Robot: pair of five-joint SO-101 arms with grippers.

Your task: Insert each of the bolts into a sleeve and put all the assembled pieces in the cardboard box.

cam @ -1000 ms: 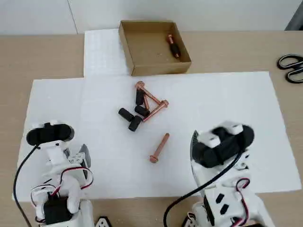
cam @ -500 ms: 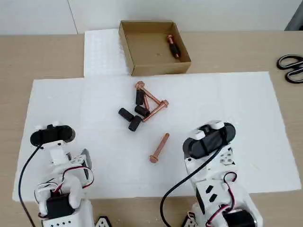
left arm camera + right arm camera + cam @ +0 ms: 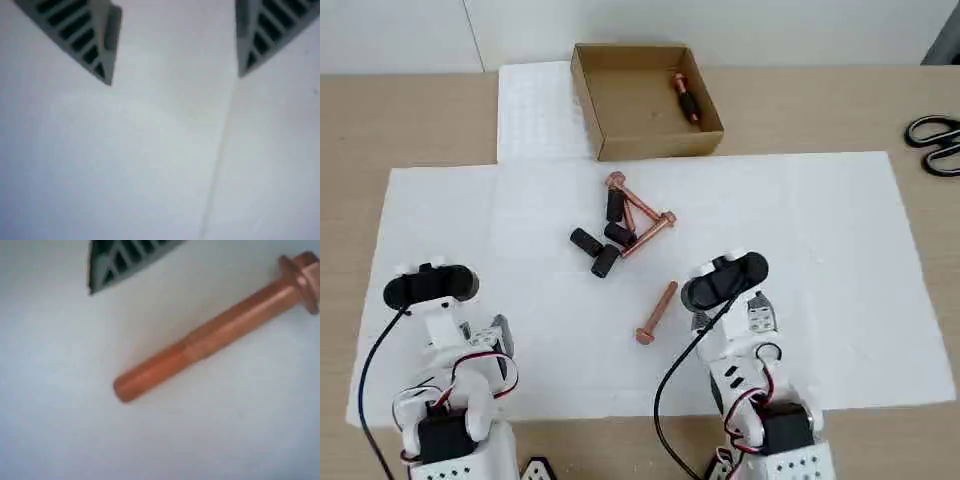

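Note:
A loose copper bolt (image 3: 657, 313) (image 3: 215, 330) lies on the white sheet (image 3: 820, 230). My right arm (image 3: 725, 280) stands just right of it. One ribbed finger (image 3: 125, 260) of the right gripper hangs beside the bolt's plain end, with no second finger against it and nothing held. Further back lies a pile of copper bolts (image 3: 645, 215) and black sleeves (image 3: 605, 260). The cardboard box (image 3: 620, 120) at the back holds one assembled piece (image 3: 686, 97). My left gripper (image 3: 175, 76) (image 3: 495, 335) is open over bare sheet at the front left.
Black scissors (image 3: 935, 142) lie on the wooden table at the far right edge. A second white sheet (image 3: 535, 110) lies left of the box. Bare sheet stretches to the right of my right arm.
My right arm has swung left and forward, ending close beside the loose bolt. The left arm has barely shifted. The bolts, sleeves and box stay put.

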